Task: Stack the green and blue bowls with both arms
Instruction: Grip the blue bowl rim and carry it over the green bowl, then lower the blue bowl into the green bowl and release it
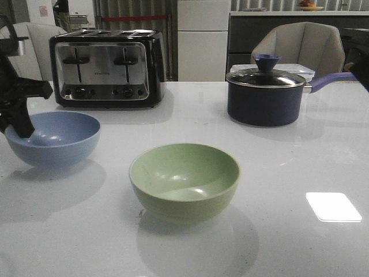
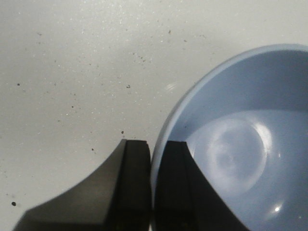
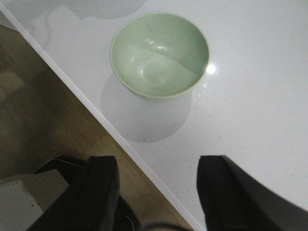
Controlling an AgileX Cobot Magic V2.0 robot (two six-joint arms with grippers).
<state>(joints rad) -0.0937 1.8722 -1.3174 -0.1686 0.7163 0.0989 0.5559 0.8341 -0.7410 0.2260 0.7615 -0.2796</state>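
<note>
The dusty blue bowl (image 1: 53,138) sits at the left of the white table. My left gripper (image 1: 22,128) is shut on its left rim, one finger inside and one outside; the left wrist view shows the blue bowl (image 2: 240,139) with the rim pinched between the fingers (image 2: 171,183). The pale green bowl (image 1: 184,179) stands alone at the table's front middle. In the right wrist view the green bowl (image 3: 161,54) lies well beyond my right gripper (image 3: 156,192), which is open, empty, and over the table's edge. The right gripper is partly in sight at the right edge of the front view.
A black and chrome toaster (image 1: 106,68) stands at the back left. A dark navy lidded saucepan (image 1: 266,95) with a purple handle stands at the back right. The table edge (image 3: 120,134) and wooden floor (image 3: 29,110) show in the right wrist view.
</note>
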